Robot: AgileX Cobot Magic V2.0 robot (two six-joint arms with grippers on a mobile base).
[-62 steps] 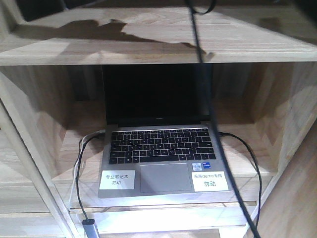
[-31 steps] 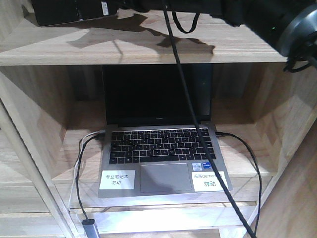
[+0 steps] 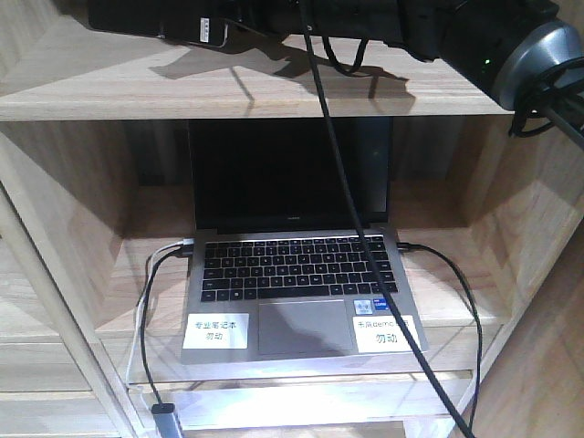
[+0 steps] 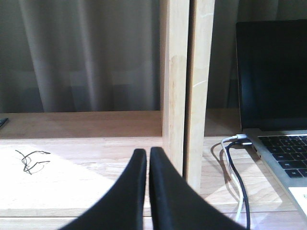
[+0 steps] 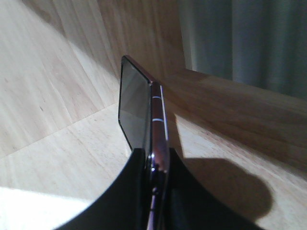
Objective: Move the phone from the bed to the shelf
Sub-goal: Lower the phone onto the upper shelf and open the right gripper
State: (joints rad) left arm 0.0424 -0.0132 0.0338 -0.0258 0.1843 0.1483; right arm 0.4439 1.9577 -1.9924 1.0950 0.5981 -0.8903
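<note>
The phone (image 5: 144, 120) stands on edge between the jaws of the right gripper (image 5: 154, 167), which is clamped on its lower end so that the glossy face looks to one side and the pinkish edge faces the wrist camera. Held this way, the slab projects forward from the fingertips over a board of the shelf (image 5: 57, 158), with a wooden wall close beside it; whether its far end touches the board cannot be told. The edgewise hold probably suits carrying a thin object, but it means the phone must be tipped flat or lowered gently before release, or it could topple.

In the front view the right arm reaches across the upper board of the shelf (image 3: 119, 87), well above the open laptop (image 3: 297, 265) in the compartment below, whose cables (image 3: 461, 301) trail off both sides. The phone is thus over the top board, not in the laptop's bay.

The left gripper (image 4: 147, 167) has its jaws pressed together on nothing, idling low in front of a shelf upright (image 4: 184, 81), clear of the placement.
</note>
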